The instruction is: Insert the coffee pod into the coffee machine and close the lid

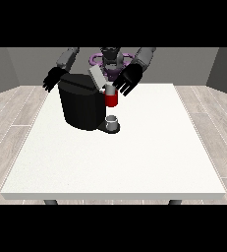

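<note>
Starting with the white bench (134, 157), spreading from the near edge to the robot at the far side and carrying everything else. Finding the black coffee machine (80, 106) standing on the far left part of it, close to the robot, probably so that both arms are reaching it without stretching. Seeing its grey lid (96, 76) tilting up and back at the top, already open, which is likely leaving the way in free for a pod; closing not yet done. Noting the hand at the view's right (127, 81) hovering just right of the raised lid and just above a red thing at the machine (111, 100), seemingly working at the opening; unable to tell whether released, clenched or grasping anything. Noting the hand at the view's left (51, 78) hanging off the far left corner of the machine, released, fingers drooping straight, apparently waiting out of the way or getting ready to steady the body. Spotting a grey thing (113, 121) sitting low on the machine's base, below the red thing, and a smaller grey thing (108, 89) between the red thing and the hand at the view's right; not managing to tell either one for the coffee pod, so not placing the pod with any certainty.
</note>
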You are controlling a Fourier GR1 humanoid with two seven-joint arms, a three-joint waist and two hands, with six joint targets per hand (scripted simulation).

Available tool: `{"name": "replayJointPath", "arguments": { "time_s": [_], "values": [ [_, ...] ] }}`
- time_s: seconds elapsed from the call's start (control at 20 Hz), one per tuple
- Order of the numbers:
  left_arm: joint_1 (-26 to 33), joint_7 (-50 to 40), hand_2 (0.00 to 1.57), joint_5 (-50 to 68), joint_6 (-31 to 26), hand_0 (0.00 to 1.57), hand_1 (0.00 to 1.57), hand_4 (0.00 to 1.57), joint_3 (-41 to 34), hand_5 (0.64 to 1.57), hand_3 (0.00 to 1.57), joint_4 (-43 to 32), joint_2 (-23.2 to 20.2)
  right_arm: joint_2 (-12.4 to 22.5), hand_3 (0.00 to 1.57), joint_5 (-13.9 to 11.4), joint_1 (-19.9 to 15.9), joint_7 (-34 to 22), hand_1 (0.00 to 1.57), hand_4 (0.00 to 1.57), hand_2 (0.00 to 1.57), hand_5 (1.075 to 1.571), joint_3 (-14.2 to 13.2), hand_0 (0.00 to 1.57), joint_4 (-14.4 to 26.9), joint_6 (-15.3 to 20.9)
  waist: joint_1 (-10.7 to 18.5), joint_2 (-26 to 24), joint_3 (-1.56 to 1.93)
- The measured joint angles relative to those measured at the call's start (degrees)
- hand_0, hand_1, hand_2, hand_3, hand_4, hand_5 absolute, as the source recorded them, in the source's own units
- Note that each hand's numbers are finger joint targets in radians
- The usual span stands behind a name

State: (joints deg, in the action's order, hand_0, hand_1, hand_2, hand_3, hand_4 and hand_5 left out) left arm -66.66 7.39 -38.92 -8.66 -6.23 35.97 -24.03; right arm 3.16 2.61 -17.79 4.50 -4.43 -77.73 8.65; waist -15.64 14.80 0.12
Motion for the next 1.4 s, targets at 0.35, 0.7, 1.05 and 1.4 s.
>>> {"name": "replayJointPath", "arguments": {
  "time_s": [0.35, 0.7, 1.05, 1.4],
  "values": [
    [-0.3, 0.0, 1.12, -1.0, 0.4, 1.07, 1.07, 0.37, -0.1, 1.571, 0.93, -0.7, -0.7, -0.2, 0.0, 0.0, -0.3, -0.7, 0.0, 0.43, 0.0, 1.571, 0.5, 0.0, -0.8, 0.1, -0.5, 0.1, -0.06],
    [-0.5, 2.8, 0.0, -2.6, -1.2, 0.0, 0.0, 0.0, 1.4, 1.571, 0.0, -0.3, -2.1, -0.5, 0.0, -0.2, -1.4, -0.2, 0.0, 0.47, 0.0, 1.571, 0.5, 0.0, -0.8, 0.6, -0.1, 1.1, 0.01],
    [-0.4, 1.9, 0.0, -4.2, -2.8, 0.0, 0.0, 0.0, 2.6, 1.571, 0.0, -0.2, -1.7, -0.1, 0.0, -0.1, -1.4, -0.6, 0.0, 0.37, 0.0, 1.571, -0.2, 0.0, 0.6, 0.9, 0.5, -0.3, -0.01],
    [0.5, 1.5, 0.0, -4.4, -4.2, 0.0, 0.0, 0.0, 2.4, 1.571, 0.0, -0.2, -1.0, -0.7, 0.0, -0.7, 0.6, -0.4, 0.0, 0.38, 0.0, 1.571, 0.2, 0.0, 1.6, 1.7, 1.5, -2.8, -0.08]
  ]
}}
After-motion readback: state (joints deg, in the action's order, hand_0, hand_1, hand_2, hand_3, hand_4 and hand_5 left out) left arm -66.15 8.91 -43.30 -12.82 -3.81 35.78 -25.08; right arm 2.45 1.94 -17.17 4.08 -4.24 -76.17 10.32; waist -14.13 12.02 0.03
